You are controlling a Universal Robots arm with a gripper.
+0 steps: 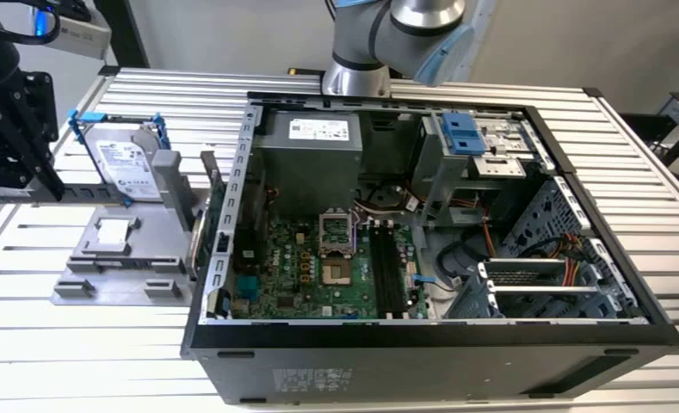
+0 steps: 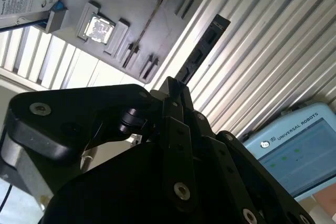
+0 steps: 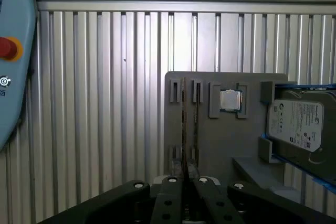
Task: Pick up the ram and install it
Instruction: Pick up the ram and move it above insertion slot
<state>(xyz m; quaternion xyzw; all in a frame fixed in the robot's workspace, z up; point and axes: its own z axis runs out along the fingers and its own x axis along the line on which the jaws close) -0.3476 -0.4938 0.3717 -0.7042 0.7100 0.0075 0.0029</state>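
- Open computer case [image 1: 431, 361]: the ram isn't in it yet.
- Grey parts tray [image 1: 132, 258] sits just outside the case, on the exterior view's left.
- Gripper [image 2: 173, 85] hangs over that tray, outside the case, pinched tight on the ram [image 2: 202, 51].
- Ram pokes straight out of the fingertips. I'd keep the grip firm and the stick square so it can't twist.

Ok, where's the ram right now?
In the second wrist view the ram is clamped in the gripper, sticking out over the ribbed table just beside the grey parts holder.
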